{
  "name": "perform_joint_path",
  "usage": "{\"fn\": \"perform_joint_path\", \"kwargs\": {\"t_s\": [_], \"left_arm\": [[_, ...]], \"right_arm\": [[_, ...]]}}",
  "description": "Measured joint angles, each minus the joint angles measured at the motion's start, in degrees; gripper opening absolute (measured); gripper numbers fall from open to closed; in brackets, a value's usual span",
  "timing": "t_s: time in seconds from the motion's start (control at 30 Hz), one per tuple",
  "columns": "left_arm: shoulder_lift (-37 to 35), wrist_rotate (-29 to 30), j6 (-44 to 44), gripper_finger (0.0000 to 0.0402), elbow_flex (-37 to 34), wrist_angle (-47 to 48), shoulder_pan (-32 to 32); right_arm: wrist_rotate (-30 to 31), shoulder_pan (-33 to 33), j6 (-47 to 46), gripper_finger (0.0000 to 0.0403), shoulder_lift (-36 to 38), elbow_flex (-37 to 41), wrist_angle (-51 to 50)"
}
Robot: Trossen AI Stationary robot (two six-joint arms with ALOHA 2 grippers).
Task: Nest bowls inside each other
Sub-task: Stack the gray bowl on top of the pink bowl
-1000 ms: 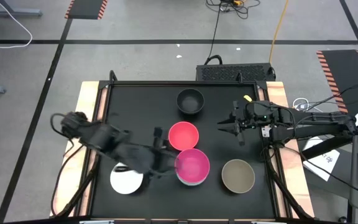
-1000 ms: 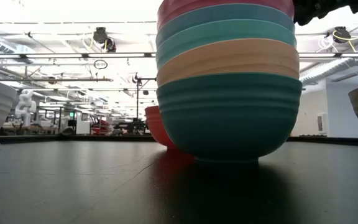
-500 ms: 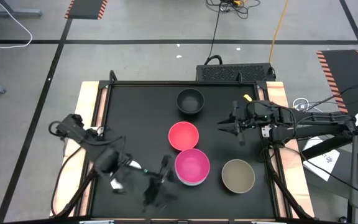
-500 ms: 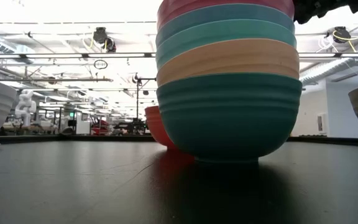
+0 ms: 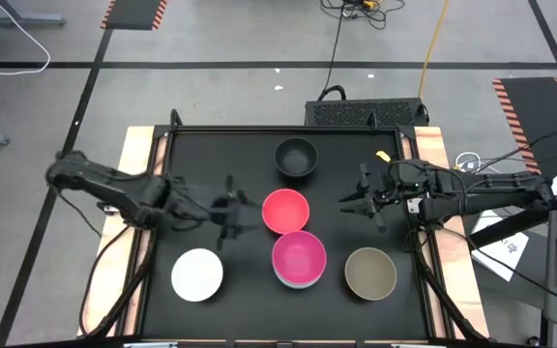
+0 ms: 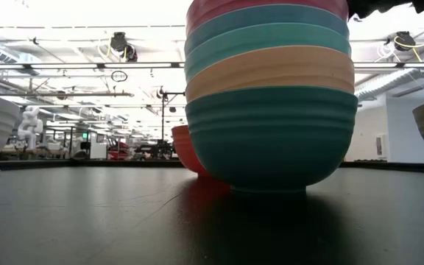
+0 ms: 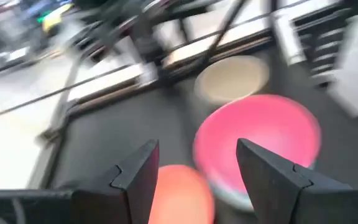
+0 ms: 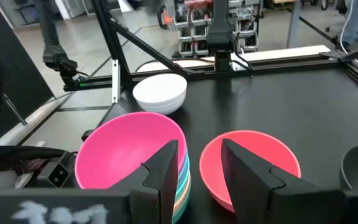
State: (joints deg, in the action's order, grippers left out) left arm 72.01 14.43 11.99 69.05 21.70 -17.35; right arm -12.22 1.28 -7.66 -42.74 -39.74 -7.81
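High view: left end effector [image 5: 228, 207] beside red bowl [image 5: 285, 211].

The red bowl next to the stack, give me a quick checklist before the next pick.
1. Red bowl upright, empty: ok.
2. Red bowl clear of the magenta-topped stack: ok; the right wrist view shows a gap.
3. Left end effector open, empty, beside the red bowl: ok.
4. Right end effector open, off to the bowl's other side: ok.
5. White bowl, taupe bowl, black bowl still loose: not ok.
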Motion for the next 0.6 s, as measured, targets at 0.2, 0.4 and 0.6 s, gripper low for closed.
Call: {"fn": "perform_joint_path", "kwargs": {"t_s": [0.2, 0.4, 0.6], "left_arm": [[-10.3, 9.2, -6.5, 0.0218, -5.9, 7.6, -1.1], [-15.7, 5.8, -5.2, 0.0218, -12.2, 11.2, -2.0], [-23.1, 6.3, -5.6, 0.0218, -21.5, 8.5, -0.3]], "right_arm": [[0.2, -0.3, 1.0, 0.0116, 0.0, 0.0, 0.8], [1.6, -0.3, 3.4, 0.0116, 0.0, 0.0, 0.8], [3.6, -0.2, 6.2, 0.0116, 0.0, 0.0, 0.7]]}}
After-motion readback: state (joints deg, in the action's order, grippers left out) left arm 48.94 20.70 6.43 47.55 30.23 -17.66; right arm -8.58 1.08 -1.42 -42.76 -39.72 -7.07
